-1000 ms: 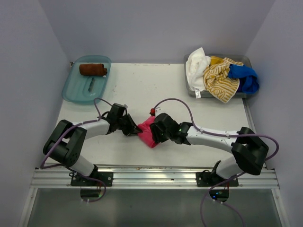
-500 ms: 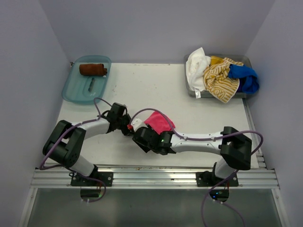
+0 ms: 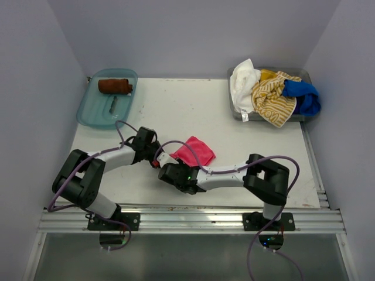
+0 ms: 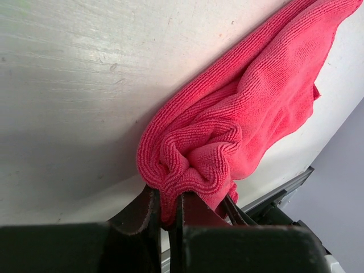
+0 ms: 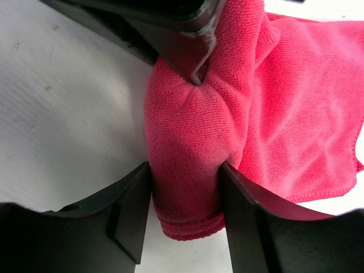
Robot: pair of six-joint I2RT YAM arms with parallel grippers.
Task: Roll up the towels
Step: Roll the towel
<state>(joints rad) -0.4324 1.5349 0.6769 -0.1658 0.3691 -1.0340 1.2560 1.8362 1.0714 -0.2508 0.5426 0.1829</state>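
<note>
- Pink towel [image 3: 198, 151] lies on the tabletop [image 3: 176, 105], front-centre, between the two arms. Its near-left end is wadded up; the rest is part-spread and flat-ish.
- Left jaws: clenched on the bunched corner, w/ cloth crumpled between the fingers (left wrist view).
- Right jaws: grasping a thick fold of the same towel just beside the left jaws, one finger each side, cloth squeezed in.
- Axis: the long axis runs approx. left-right in the top view, slightly tilted. The gripped end points near-left; the free hemmed edge points right, toward the grey bin [image 3: 304, 74] side.
- Not a roll yet, more a crumple w/ a loose flap.
- Risk 1: both grips crowd one end, so the jaws could knock each other.
- Risk 2: the free flap isn't pinned, so the towel may drag across the tabletop instead of winding.
- Risk 3: the start fold is lopsided, so the roll prob. comes out lumpy or cone-shaped.
- Risk 4: an uneven pull could slip the cloth out of one grip.
- Others: the rust-brown towel [image 3: 115, 86] sits rolled in the teal tray [image 3: 92, 115], far left. The heaped towels [image 3: 270, 93] are in the bin, well apart.
</note>
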